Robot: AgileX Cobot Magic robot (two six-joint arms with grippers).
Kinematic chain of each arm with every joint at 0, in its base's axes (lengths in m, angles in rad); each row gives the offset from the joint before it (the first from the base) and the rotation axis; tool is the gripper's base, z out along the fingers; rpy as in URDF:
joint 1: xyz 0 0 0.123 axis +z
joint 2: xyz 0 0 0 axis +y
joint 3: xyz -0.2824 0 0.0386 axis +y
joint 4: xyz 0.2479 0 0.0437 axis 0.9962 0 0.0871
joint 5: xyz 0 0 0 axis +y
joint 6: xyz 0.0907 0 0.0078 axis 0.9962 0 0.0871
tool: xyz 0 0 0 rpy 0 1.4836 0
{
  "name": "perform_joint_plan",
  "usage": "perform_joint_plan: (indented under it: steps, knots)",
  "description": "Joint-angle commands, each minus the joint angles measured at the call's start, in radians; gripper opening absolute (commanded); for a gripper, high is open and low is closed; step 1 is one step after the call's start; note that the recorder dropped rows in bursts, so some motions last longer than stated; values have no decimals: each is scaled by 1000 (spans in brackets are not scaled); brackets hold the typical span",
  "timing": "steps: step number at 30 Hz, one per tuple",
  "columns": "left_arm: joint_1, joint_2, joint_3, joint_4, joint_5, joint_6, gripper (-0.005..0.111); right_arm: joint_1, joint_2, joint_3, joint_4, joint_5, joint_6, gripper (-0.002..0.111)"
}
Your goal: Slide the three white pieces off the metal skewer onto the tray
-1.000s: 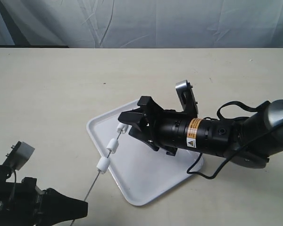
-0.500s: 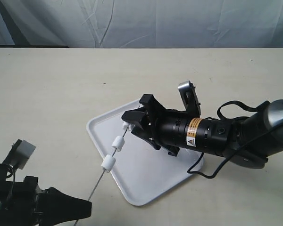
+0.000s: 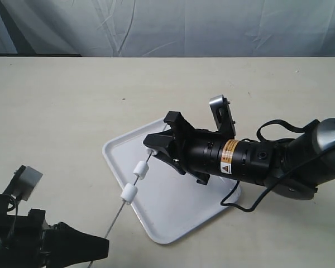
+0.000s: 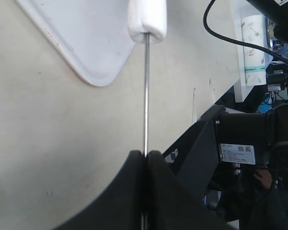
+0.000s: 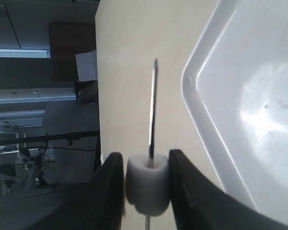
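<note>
Exterior view: thin skewer (image 3: 116,218), white pieces (image 3: 139,170).

Exterior view: raised, looks down over table (image 3: 56,111) toward curtain (image 3: 184,28), mid range. Left wrist view: very close, sights along metal skewer (image 4: 146,96). Right wrist view: very close, sights past white piece (image 5: 146,184) to skewer tip. All share tray (image 3: 178,215), skewer.

Black jaws pinch skewer (image 4: 146,96) bearing a white piece (image 4: 147,19).
</note>
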Motion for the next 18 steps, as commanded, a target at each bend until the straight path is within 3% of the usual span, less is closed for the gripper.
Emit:
perform_joint_plan:
  steps: [1,18]
  knots:
    - [-5,-5,-4,-15,-4,0,0,0,1,-4,-12,-15,-4,31]
    - [-5,-5,-4,-15,12,0,0,0,1,-4,-28,-10,-4,31]
